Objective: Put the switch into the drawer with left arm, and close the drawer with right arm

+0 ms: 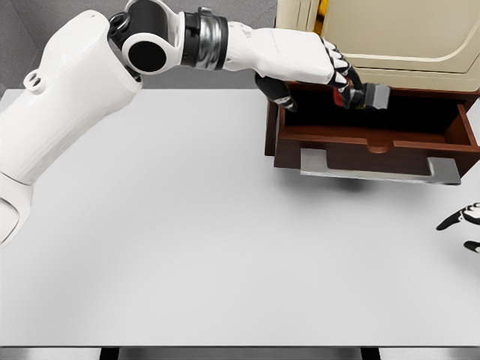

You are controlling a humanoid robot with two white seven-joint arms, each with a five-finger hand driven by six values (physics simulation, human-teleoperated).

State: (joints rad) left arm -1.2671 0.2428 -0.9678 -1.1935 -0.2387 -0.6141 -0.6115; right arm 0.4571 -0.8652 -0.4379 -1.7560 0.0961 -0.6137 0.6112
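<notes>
- Left arm: enters from the lower left and reaches across the upper part of the view toward the cabinet.
- Left hand [339, 75]: held over the open drawer [375, 139], fingers curled around the switch [373, 97], grasping it.
- Switch: a small grey block with a red part next to the fingers, held above the drawer's dark interior, near its back; whether it touches the drawer floor cannot be told.
- Drawer: dark reddish-brown wood, pulled out toward the viewer, with a flat grey handle [379, 168] along its front.
- Cabinet [397, 34]: cream-coloured body above the drawer, at the far right of the white counter [187, 225].
- Right hand [463, 222]: only dark fingertips show at the right edge, low over the counter, well apart from the drawer front; the fingers look spread and hold nothing.
</notes>
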